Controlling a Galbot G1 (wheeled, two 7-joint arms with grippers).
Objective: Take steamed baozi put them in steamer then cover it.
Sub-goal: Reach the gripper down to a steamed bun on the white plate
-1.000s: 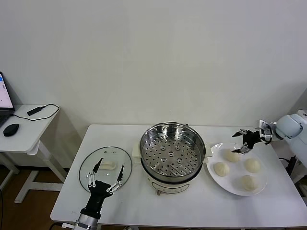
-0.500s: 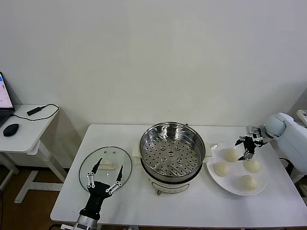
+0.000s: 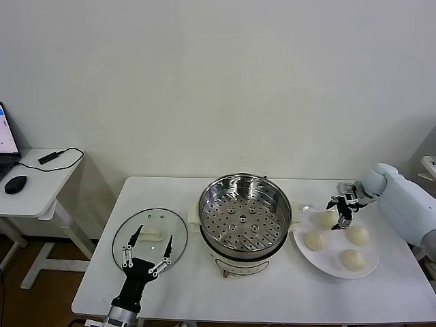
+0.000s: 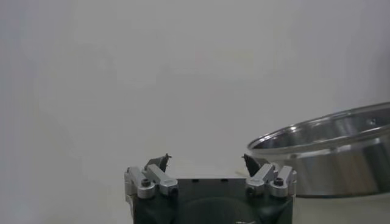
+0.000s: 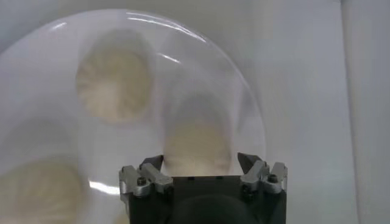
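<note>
Several cream-white steamed baozi lie on a white plate (image 3: 332,266) at the table's right. My right gripper (image 3: 340,210) is low over the far one (image 3: 327,219) nearest the steamer. In the right wrist view that baozi (image 5: 198,140) lies between the open fingers of the right gripper (image 5: 200,161), a small gap on each side; two others (image 5: 114,82) (image 5: 36,189) lie farther off. The steel steamer (image 3: 244,219) stands mid-table, uncovered, its perforated tray bare. My left gripper (image 3: 146,255) hangs open over the glass lid (image 3: 151,219). In the left wrist view the left gripper (image 4: 204,161) holds nothing.
The lid lies flat at the table's left, its white handle (image 3: 153,235) up. A side desk (image 3: 34,184) with a mouse and a cable stands left of the table. The steamer's rim (image 4: 329,143) shows in the left wrist view. The wall is close behind.
My right gripper has come down onto the far baozi. The left arm has not moved.
</note>
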